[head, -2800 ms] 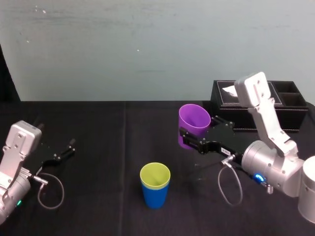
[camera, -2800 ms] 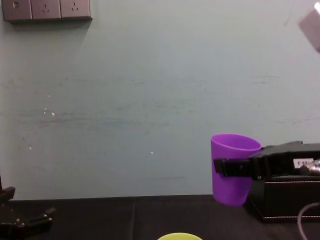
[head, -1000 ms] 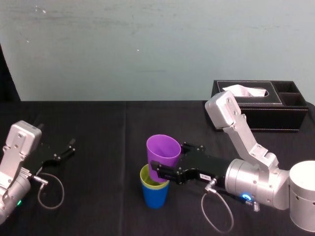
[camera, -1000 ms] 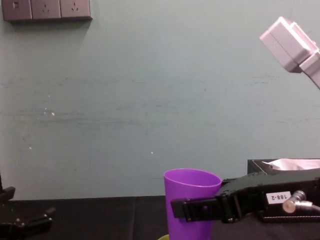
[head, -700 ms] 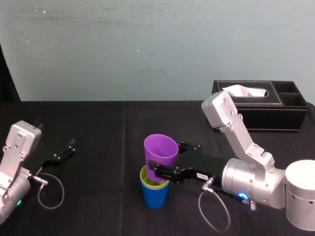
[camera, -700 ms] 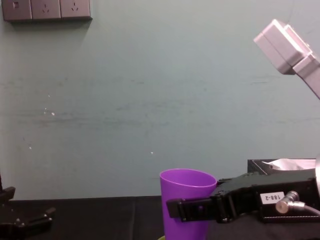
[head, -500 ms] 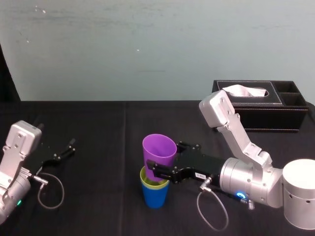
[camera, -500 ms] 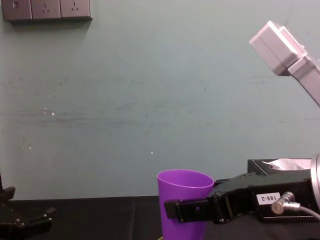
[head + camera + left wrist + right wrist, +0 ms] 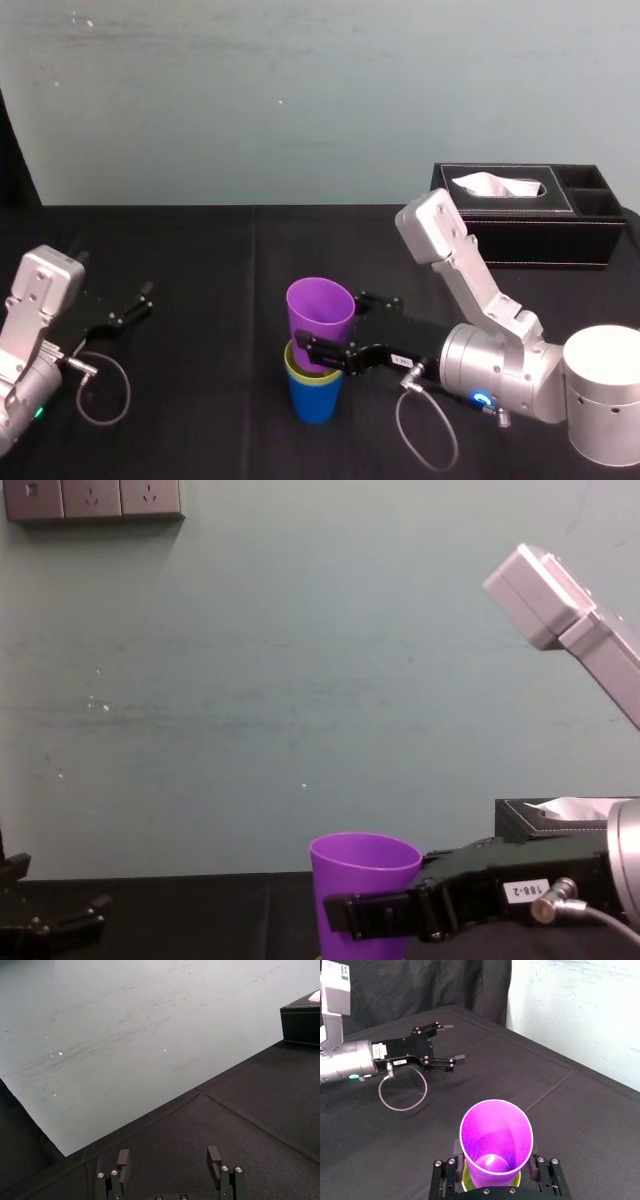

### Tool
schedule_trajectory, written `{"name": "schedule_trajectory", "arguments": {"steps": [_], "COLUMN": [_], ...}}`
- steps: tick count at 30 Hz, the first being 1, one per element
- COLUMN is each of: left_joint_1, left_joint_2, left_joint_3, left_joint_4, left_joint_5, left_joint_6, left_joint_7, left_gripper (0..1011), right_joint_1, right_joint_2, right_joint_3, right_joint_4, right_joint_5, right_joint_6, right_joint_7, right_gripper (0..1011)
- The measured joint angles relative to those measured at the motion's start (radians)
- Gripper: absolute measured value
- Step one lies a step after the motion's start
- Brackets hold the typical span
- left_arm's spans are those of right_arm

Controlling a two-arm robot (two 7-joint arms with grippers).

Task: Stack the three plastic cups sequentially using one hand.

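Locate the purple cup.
Head view, table centre: the purple cup sits in the right pincer, its base dipping into the yellow-green cup nested in the blue cup. The left pincer rests open at far left.

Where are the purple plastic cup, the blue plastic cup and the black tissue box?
purple tapered plastic cup (image 9: 321, 308), head view, inner wall below the rim
blue plastic cup (image 9: 315, 400), head view, outer side wall
black rectangular tissue box (image 9: 520, 243), head view, front wall
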Motion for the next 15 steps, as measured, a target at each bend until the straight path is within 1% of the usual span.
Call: {"name": "schedule_trajectory", "arguments": {"steps": [15], "left_joint_1": [0.000], "left_joint_2": [0.000], "left_joint_3": [0.000], "left_joint_4": [0.000], "left_joint_5": [0.000], "left_joint_6": [0.000], "left_joint_7": [0.000], "left_gripper": [1000], "right_joint_1": [0.013], "right_joint_2": [0.002], "right_joint_3": [-0.027], "right_joint_4": [0.032], "right_joint_5": [0.006], "right_joint_6": [-0.006], "right_joint_7": [-0.010], "right_gripper": [726]}}
